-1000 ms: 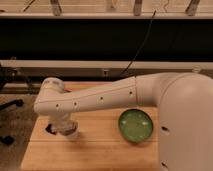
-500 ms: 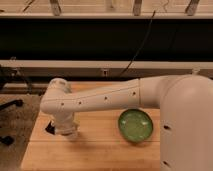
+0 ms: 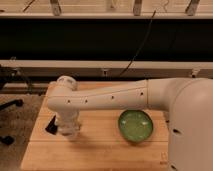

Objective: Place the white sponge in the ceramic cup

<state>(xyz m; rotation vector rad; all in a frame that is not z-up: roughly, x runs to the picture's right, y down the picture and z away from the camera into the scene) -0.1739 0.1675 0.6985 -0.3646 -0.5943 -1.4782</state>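
My white arm reaches from the right across the wooden table [image 3: 100, 150]. Its wrist points down over the table's left part. My gripper [image 3: 61, 130] is at the lower end of the wrist, well above the table top, with a black part sticking out to its left. The white sponge and the ceramic cup do not show; the arm and wrist may hide them.
A green bowl [image 3: 135, 125] stands on the table right of the gripper, close under the forearm. My white base [image 3: 192, 130] fills the right side. A dark wall with a rail and a cable runs behind the table. The floor lies to the left.
The arm's elbow end has shifted a little to the right and the wrist has settled slightly lower over the left of the table. The green bowl has not moved.
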